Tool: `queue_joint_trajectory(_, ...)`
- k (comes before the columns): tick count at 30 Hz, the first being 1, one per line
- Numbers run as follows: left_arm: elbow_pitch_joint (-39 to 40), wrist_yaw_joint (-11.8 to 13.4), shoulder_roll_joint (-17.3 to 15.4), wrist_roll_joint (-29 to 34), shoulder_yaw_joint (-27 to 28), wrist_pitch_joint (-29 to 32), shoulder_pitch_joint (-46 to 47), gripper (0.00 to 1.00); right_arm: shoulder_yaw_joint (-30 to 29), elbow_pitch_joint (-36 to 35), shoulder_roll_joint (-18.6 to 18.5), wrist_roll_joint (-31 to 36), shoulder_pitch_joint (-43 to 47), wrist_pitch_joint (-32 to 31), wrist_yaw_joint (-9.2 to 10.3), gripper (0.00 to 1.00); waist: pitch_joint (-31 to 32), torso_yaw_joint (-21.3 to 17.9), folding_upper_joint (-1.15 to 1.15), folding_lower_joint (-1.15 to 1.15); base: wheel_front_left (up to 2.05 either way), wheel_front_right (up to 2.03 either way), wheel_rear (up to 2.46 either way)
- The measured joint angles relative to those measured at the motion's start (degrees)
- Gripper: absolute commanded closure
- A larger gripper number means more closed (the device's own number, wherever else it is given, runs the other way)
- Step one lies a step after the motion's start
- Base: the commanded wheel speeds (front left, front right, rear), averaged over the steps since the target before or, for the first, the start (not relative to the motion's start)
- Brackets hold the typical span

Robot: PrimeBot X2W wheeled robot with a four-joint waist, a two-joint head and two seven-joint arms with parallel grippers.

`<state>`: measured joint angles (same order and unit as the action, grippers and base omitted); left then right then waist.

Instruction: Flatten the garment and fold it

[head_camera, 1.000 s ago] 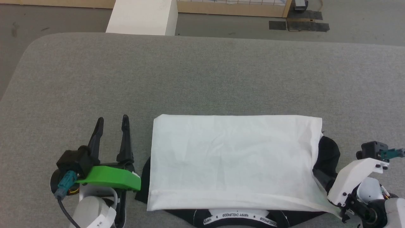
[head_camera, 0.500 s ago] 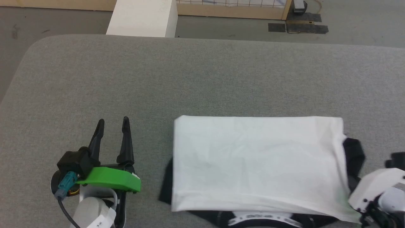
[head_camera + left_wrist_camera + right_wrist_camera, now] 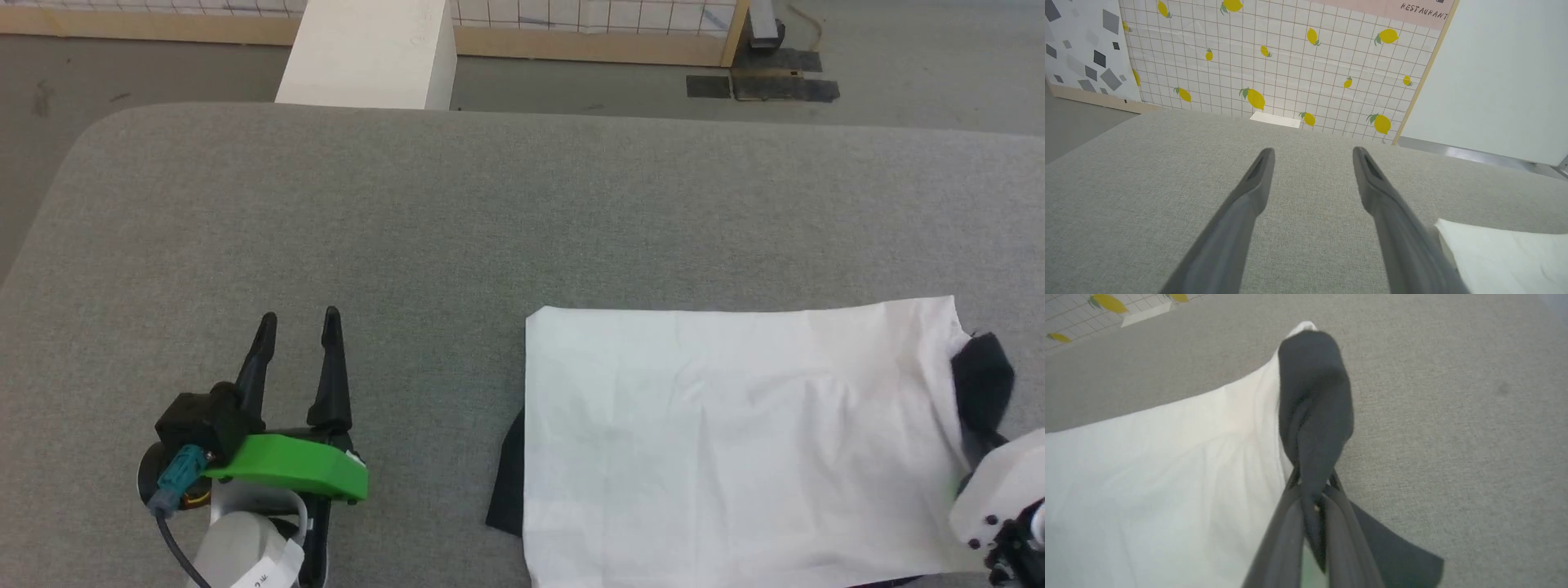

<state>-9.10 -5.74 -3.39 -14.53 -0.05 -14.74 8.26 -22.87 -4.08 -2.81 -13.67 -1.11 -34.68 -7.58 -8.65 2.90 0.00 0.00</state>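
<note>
Grey fabric tabletop (image 3: 490,204) bears the white shirt with black sleeves (image 3: 735,441), near right; right gripper (image 3: 1312,486) clamps its sleeve, left gripper (image 3: 300,317) gapes empty; pull low and slow, sparing the folds

Grey table top (image 3: 490,204) lay bare across far half and whole left side: wide room to pass. Folded shirt (image 3: 735,441) took near right part, low and flat. Left gripper (image 3: 299,317) rested left of it, apart, fingers spread. Black sleeve (image 3: 1314,396) bunched up at shirt's right edge, pinched in right gripper (image 3: 1313,482). White box (image 3: 367,49) stood beyond far edge.
</note>
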Motion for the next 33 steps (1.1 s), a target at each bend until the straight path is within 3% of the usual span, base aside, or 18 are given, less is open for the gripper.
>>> queue_joint_trajectory(7,-0.38,-0.26,0.08,0.01,-0.3,0.0,-0.07,0.0,15.12,-16.31,-0.05,-1.57,4.77,-8.0,0.01,1.0,0.9,0.64,0.0,0.0,0.0,0.0,0.0)
queue_joint_trajectory(12,-0.51,-0.33,0.13,0.01,-0.36,0.0,-0.04,0.0,29.0,-20.09,-0.05,1.0,2.82,-10.88,0.01,1.0,0.44,0.99,0.0,0.0,0.0,0.0,0.0)
queue_joint_trajectory(14,-0.47,-0.33,0.16,0.01,-0.42,0.0,0.02,0.0,35.32,-18.2,-0.24,3.28,-0.44,-11.55,0.01,1.0,-0.08,1.16,0.0,0.0,0.0,0.0,0.0)
queue_joint_trajectory(18,-0.47,-0.57,0.22,0.01,-0.75,0.0,0.27,0.0,42.48,-11.0,-0.27,4.38,-6.06,-11.1,0.01,1.0,-1.04,1.72,0.0,0.0,0.0,0.0,0.0)
queue_joint_trajectory(30,-0.43,-0.76,0.25,-0.01,-1.12,0.0,1.76,0.0,53.0,10.93,-0.2,-2.08,-16.51,-6.1,0.01,1.0,-4.25,4.06,0.0,0.0,0.0,0.0,0.0)
queue_joint_trajectory(31,-0.44,-0.76,0.25,-0.02,-1.13,0.0,1.79,0.0,53.32,12.18,-0.2,-2.75,-17.16,-5.84,0.01,0.85,-4.46,4.15,0.0,0.0,0.0,0.0,0.0)
queue_joint_trajectory(33,-0.46,-0.76,0.25,-0.02,-1.2,0.0,1.83,0.0,53.66,13.84,-0.2,-3.77,-18.08,-5.14,0.01,0.0,-4.71,4.31,0.0,0.01,0.0,0.0,0.0)
